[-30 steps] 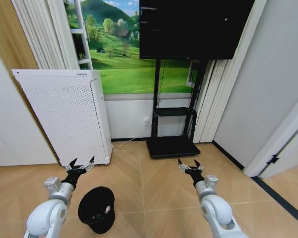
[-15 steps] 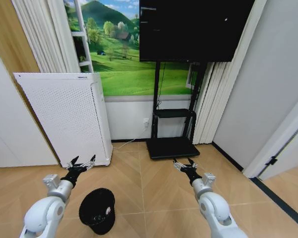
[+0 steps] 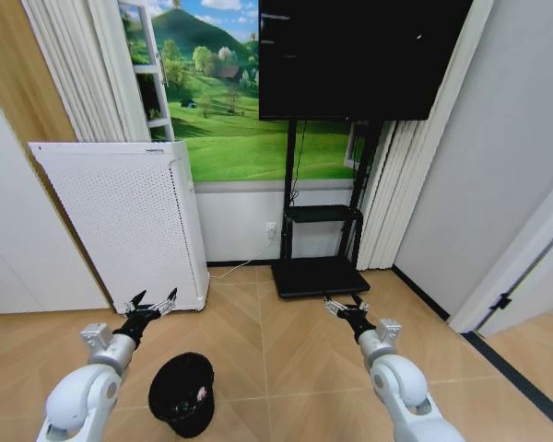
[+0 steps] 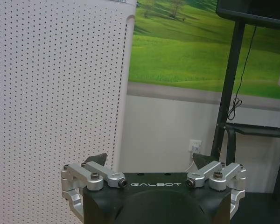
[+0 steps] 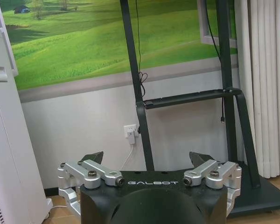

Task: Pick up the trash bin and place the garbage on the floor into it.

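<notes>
Right hand [image 3: 347, 308] inward; fingers apart.

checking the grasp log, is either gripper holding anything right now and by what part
Nothing is held. The left gripper and right gripper are both open and empty above the floor; the trash bin stands untouched below the left one.

Right gripper [image 5: 149, 161]: jaws spread wide, nothing between them.
Black stand [image 5: 144, 116]: stood ahead against the wall, a cable hanging down its post.
Wall socket [image 5: 129, 131]: beside the post.
White curtain [image 5: 266, 84]: beside the stand.
</notes>
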`<state>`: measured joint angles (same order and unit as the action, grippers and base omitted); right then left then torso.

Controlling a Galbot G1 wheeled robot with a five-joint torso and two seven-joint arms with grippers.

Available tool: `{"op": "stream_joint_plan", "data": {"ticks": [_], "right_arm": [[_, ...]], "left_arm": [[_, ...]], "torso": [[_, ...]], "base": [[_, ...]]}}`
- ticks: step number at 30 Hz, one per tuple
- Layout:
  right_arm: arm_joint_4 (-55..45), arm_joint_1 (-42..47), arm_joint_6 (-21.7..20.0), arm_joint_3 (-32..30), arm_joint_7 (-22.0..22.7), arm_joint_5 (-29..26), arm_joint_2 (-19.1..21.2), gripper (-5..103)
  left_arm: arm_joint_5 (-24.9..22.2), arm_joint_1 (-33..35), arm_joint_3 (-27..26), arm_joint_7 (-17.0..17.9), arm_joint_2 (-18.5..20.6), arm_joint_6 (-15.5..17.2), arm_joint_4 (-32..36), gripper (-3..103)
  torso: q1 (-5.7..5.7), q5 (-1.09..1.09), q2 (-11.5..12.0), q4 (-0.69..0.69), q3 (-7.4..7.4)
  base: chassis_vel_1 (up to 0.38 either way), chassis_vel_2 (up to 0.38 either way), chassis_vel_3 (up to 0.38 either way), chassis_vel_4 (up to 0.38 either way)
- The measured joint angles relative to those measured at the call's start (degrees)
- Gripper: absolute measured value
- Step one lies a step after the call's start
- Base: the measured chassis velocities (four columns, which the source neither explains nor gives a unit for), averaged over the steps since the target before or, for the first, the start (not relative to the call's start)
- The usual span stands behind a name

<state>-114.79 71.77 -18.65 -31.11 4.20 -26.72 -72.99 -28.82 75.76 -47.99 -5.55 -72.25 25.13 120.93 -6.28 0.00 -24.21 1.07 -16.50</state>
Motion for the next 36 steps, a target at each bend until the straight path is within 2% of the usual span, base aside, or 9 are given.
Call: {"op": "stream_joint_plan", "data": {"ticks": [36], "right_arm": [[-0.90, -0.15, -0.64, -0.44, 0.02, -0.46, 0.37, 100]], "left_arm": [[-0.82, -1.02, -0.47, 0.21, 1.51, 0.78, 0.12, 100]], "torso": [[-3.23, 0.00, -8.47, 0.00, -5.22]], "base": [[0.000, 0.000, 0.000, 0.000]]}}
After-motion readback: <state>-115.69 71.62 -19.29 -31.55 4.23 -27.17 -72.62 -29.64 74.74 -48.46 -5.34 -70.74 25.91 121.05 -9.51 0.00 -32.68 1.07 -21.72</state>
